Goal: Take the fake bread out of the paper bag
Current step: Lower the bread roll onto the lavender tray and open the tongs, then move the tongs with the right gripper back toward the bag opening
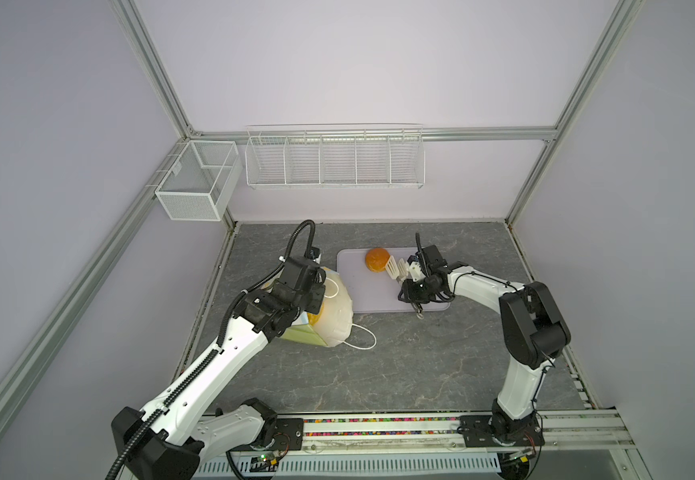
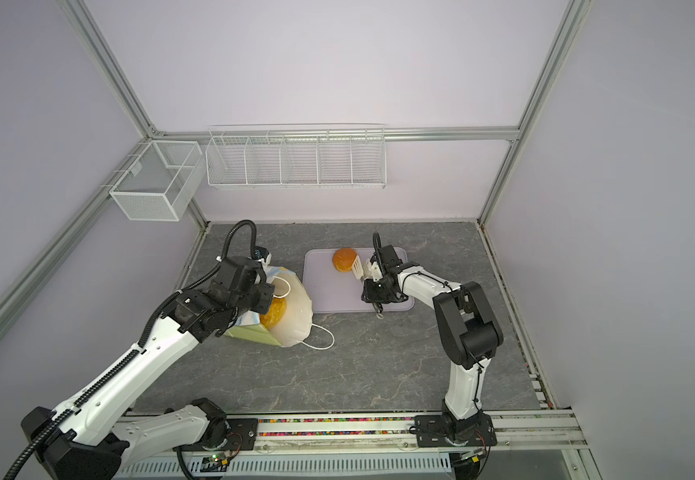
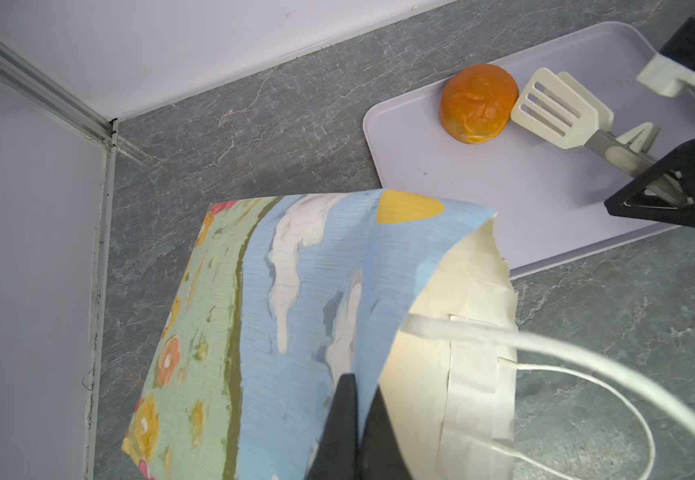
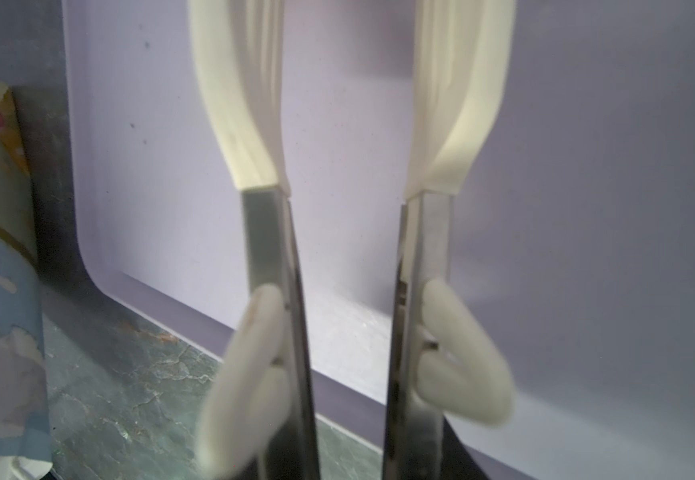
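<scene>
Lavender tray [image 1: 372,291] sits mid-worktop [image 1: 379,374]. The paper bag [image 1: 337,316] lies tipped at its 8 o'clock, rim clenched in the left jaws, with one fake bread [image 2: 273,311] inside. The right jaws grasp spread tongs [image 1: 395,269]; the round bun [image 1: 376,260] rests on the tray, just beside the blades at their 10 o'clock.

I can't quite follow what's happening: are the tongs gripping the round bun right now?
No, in the left wrist view the round bun lies on the lavender tray beside the slotted heads of the tongs, not between them.
</scene>
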Tool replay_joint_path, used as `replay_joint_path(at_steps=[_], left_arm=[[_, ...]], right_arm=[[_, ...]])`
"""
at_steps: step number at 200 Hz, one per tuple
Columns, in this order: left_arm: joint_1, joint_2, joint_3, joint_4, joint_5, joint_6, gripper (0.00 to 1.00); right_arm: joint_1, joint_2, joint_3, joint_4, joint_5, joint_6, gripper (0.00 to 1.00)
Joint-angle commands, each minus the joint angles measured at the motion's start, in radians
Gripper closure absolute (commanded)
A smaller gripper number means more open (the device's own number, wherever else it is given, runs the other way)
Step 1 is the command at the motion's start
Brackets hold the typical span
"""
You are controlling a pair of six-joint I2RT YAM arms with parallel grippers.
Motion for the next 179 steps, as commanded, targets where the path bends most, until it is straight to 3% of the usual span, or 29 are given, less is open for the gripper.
replay_joint_path(at_steps=[1, 101, 179], left_arm=[[0.003, -0.006, 0.001, 0.013, 0.013, 0.002, 1.00], [0.004, -0.012, 0.001, 0.005, 0.024, 0.056, 1.00], [0.002, -0.065, -0.016, -0.008, 0.092, 0.120, 1.00]], right_arm=[[-0.002, -0.055, -0.002, -0.051, 0.031, -0.026, 0.59], [0.068, -0.218, -0.009, -0.168, 0.144, -0.024, 0.60], [0.349, -0.473, -0.092, -0.333, 0.260, 0.116, 0.62]])
